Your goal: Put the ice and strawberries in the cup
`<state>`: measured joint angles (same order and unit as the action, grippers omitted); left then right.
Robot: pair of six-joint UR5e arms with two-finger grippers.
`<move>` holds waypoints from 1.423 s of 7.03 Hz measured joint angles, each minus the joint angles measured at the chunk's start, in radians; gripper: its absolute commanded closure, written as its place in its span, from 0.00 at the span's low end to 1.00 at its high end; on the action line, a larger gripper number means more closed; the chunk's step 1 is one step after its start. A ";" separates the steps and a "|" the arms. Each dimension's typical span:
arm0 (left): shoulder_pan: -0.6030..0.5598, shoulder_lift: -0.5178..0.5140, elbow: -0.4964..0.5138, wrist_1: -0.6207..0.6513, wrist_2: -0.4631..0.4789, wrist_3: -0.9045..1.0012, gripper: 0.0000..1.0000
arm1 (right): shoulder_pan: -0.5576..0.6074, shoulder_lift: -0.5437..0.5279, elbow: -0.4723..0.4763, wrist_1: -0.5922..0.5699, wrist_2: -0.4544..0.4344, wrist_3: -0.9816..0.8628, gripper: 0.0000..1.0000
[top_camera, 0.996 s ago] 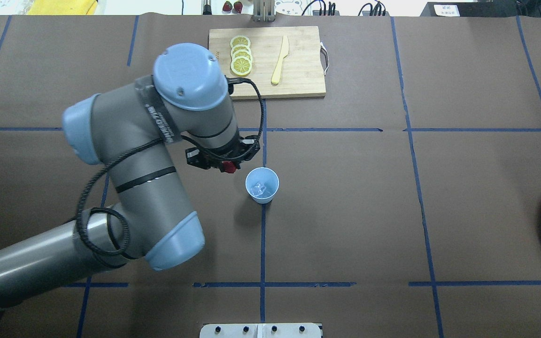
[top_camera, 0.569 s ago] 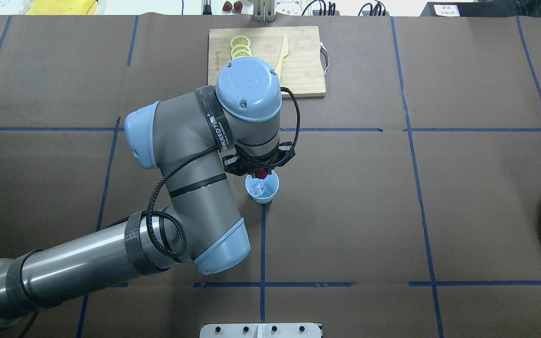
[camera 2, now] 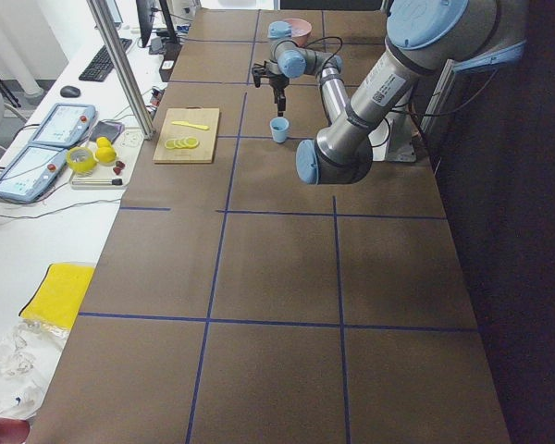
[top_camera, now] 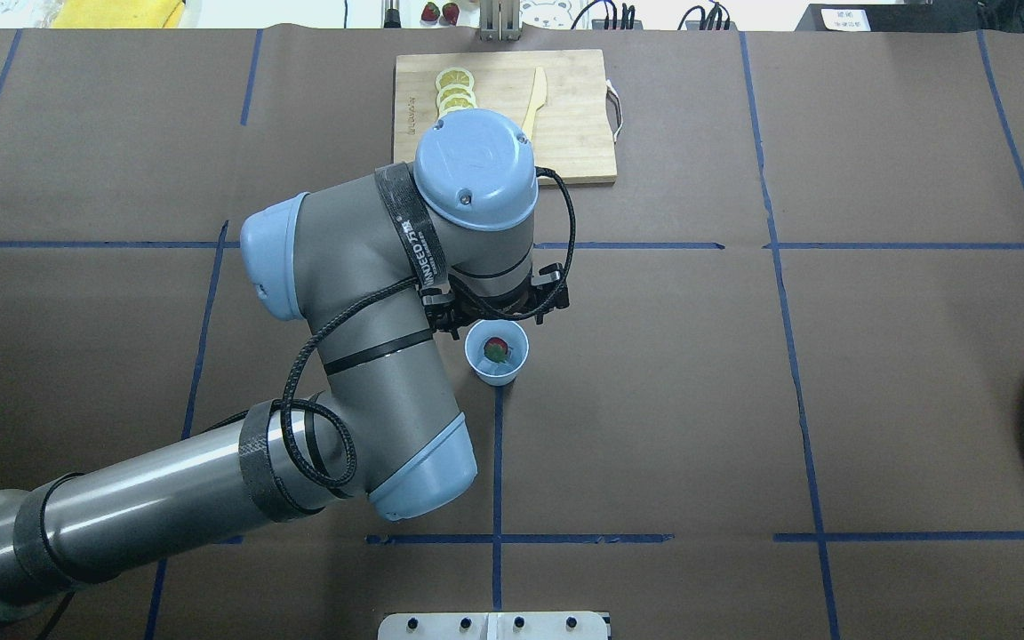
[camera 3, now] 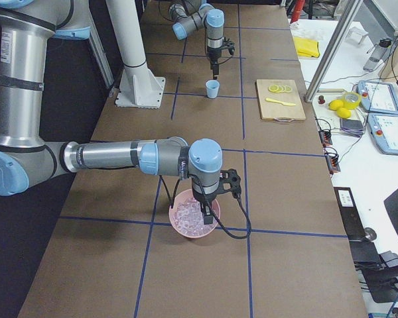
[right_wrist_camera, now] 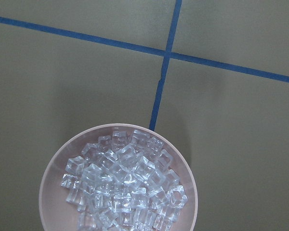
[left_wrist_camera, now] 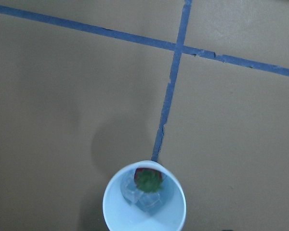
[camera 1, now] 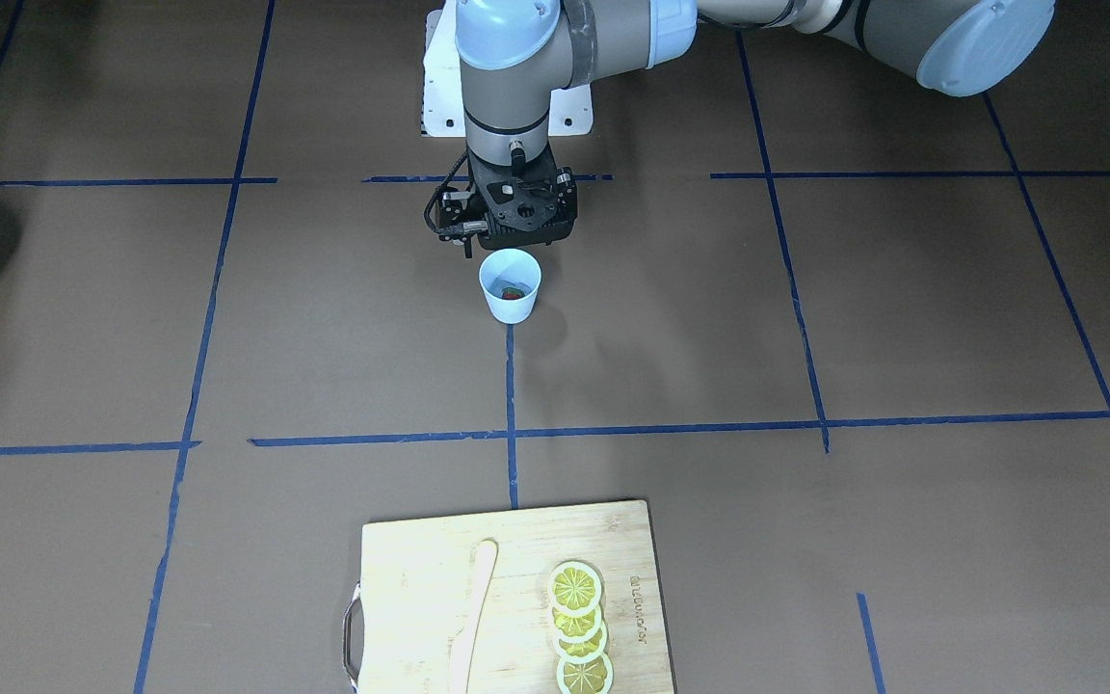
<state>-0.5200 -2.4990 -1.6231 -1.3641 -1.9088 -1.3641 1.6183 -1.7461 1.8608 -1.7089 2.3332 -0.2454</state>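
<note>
On a blue tape line on the brown bench (top_camera: 832,400), the pale-blue cup (top_camera: 500,377) stands upright. One red strawberry (top_camera: 495,348) lies inside the cup with its green top up, resting on a few clear ice cubes (left_wrist_camera: 147,201) at the bottom. Nothing grips the berry.

Directly above the cup, a little toward its robot-facing rim, hangs the left tool (camera 1: 507,239), pointing straight down. Its fingers are spread wide. No part of the tool touches the cup.

Well apart from the cup, toward the robot's right, sits a pink bowl (camera 3: 178,224) filled with more ice (right_wrist_camera: 123,187). The right tool (camera 3: 207,213) hangs over that bowl. How its fingertips sit relative to the cubes cannot be told from the side view, and neither can its state.

Beyond the cup, on the side away from the robot, lies a wooden cutting board (top_camera: 574,133). It carries a row of overlapping lemon slices (camera 1: 576,627) and a pale yellow knife (camera 1: 473,617) beside them.
</note>
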 measured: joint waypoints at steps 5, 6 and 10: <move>-0.288 0.451 -0.357 0.072 -0.144 0.645 0.00 | 0.000 -0.003 0.002 0.000 0.000 0.003 0.01; -0.409 0.556 -0.387 0.075 -0.204 0.847 0.00 | 0.000 -0.003 0.002 0.000 0.000 0.004 0.01; -0.919 0.769 -0.193 0.072 -0.430 1.520 0.00 | 0.000 -0.003 0.001 0.000 0.002 0.005 0.01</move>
<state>-1.4386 -1.7301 -1.8159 -1.2923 -2.3386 0.1558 1.6183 -1.7487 1.8622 -1.7089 2.3350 -0.2404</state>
